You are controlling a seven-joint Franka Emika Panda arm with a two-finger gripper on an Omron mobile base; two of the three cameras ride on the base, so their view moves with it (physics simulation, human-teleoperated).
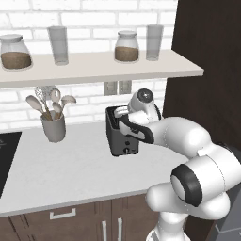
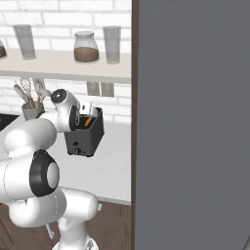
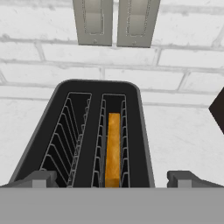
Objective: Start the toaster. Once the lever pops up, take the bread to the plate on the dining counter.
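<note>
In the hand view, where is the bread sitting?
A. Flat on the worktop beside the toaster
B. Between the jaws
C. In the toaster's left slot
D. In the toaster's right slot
D: the hand view looks down into the toaster, and the orange bread stands on edge in the right-hand slot, while the left slot shows bare wire guides.

my arm [image 1: 188, 155] is glossy white, built of rounded bulbous segments with dark grey-black rings at the joints; my two small finger tips [image 3: 39, 178] are dark grey and blocky.
</note>
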